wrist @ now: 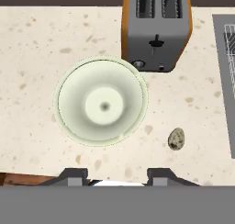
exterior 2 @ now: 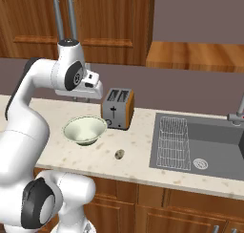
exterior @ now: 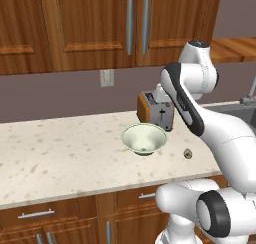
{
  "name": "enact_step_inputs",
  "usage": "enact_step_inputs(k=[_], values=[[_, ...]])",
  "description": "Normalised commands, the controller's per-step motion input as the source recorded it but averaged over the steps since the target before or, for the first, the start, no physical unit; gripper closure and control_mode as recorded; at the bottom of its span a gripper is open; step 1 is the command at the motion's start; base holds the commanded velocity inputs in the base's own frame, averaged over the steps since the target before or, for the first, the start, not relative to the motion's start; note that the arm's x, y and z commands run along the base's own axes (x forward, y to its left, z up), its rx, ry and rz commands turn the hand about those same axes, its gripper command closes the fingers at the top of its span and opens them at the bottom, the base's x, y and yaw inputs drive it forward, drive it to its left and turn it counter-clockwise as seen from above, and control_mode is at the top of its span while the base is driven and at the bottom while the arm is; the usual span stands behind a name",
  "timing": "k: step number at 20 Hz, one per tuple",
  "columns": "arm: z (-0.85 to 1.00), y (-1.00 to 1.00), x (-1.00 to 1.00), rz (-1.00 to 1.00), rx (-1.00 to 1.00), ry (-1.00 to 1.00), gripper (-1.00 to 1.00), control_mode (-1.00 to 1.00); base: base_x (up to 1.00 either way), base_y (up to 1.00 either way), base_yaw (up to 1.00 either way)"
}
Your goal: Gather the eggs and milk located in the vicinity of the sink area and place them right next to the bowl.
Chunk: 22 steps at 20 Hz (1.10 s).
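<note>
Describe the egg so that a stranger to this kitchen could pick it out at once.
Start at the dark sink set in the speckled counter and look toward the toaster and the pale bowl. The egg lies alone on the counter in front of them, beside the bowl. It is the one tiny, speckled brown oval there.

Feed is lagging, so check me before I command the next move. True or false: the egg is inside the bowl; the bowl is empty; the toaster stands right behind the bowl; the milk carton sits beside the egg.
1. Egg is inside the bowl: false, it lies on the counter beside it.
2. Bowl is empty: true.
3. Toaster stands right behind the bowl: true.
4. Milk carton sits beside the egg: false, nothing stands beside it.
</note>
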Motion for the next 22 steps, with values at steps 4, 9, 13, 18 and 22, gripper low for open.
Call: enact_step_inputs(k=[4, 9, 13, 18, 22], values=[[-0.02, -0.04, -0.12, 0.00, 0.00, 0.00, -1.00, -1.00, 0.00, 0.00, 0.00], [-0.10, -0.24, -0.21, 0.00, 0.00, 0.00, -1.00, -1.00, 0.00, 0.00, 0.00], [-0.13, -0.29, -0.11, 0.01, 0.00, 0.00, -1.00, -1.00, 0.00, 0.00, 0.00], [-0.18, -0.29, -0.08, 0.00, 0.00, 0.00, -1.00, -1.00, 0.00, 0.00, 0.00], [-0.22, -0.27, -0.06, 0.00, 0.00, 0.00, -1.00, -1.00, 0.00, 0.00, 0.00]])
